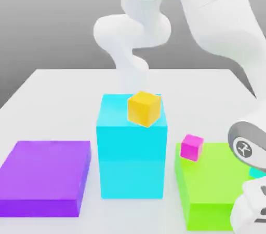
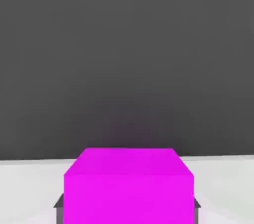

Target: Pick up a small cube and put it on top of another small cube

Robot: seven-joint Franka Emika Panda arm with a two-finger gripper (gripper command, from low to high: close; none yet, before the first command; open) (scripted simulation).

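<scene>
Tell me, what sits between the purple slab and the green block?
In the exterior view, the tall cyan block stands between the purple slab and the green block, with a yellow cube on top.

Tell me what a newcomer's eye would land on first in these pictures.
Probably the tall cyan block at the centre of the white table, with a small yellow cube sitting on its top. Next, the flat purple block at the exterior view's left and the green block at its right, which carries a small magenta cube. Another magenta cube looms large in the hand view.
</scene>
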